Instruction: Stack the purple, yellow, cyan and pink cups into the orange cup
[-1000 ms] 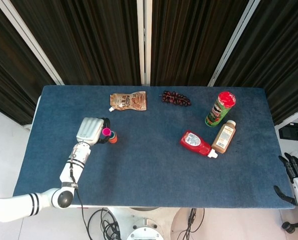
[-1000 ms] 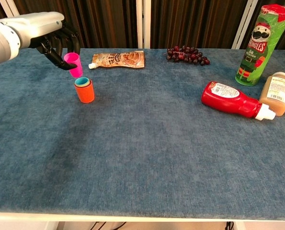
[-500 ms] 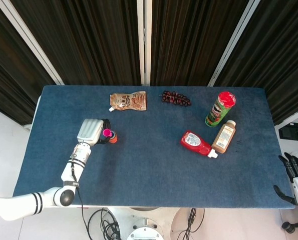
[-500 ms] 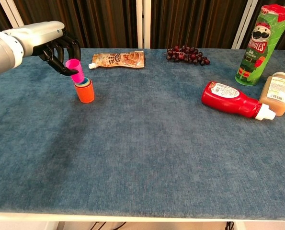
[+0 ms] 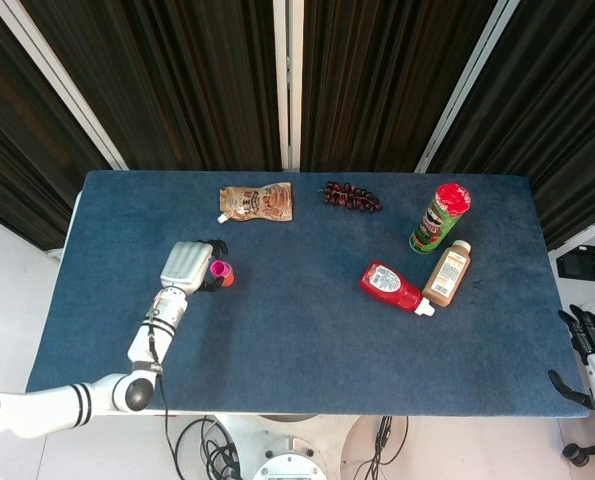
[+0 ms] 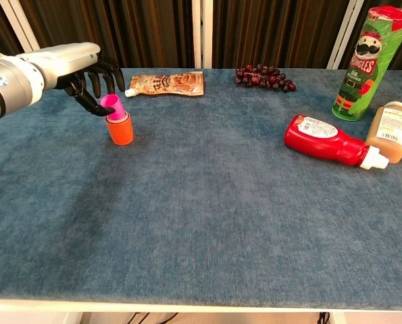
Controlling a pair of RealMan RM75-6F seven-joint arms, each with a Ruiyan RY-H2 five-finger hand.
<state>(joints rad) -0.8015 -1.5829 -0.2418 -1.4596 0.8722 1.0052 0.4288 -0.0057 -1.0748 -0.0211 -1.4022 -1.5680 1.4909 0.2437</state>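
Observation:
The orange cup (image 6: 120, 129) stands upright on the blue table at the left, also visible as an orange cup (image 5: 226, 278) in the head view. The pink cup (image 6: 111, 103) sits tilted in its mouth, on top of the cups nested inside, which are hidden. My left hand (image 6: 92, 77) reaches in from the left and has let go of the pink cup (image 5: 218, 269), its thumb still low against the cup's side, the other fingers spread above. From overhead the left hand (image 5: 187, 265) covers part of the stack. My right hand (image 5: 585, 335) hangs off the table's right edge, fingers apart, holding nothing.
A brown pouch (image 6: 167, 84) lies just behind the stack. Grapes (image 6: 265, 76) lie at the back centre. At the right are an upright green chips can (image 6: 363, 64), a red ketchup bottle (image 6: 329, 140) on its side and a brown sauce bottle (image 6: 388, 131).
My left hand has carried the pink cup right and down from beside the stack into the orange cup's mouth. Its upper fingers have spread. The right hand has not moved.

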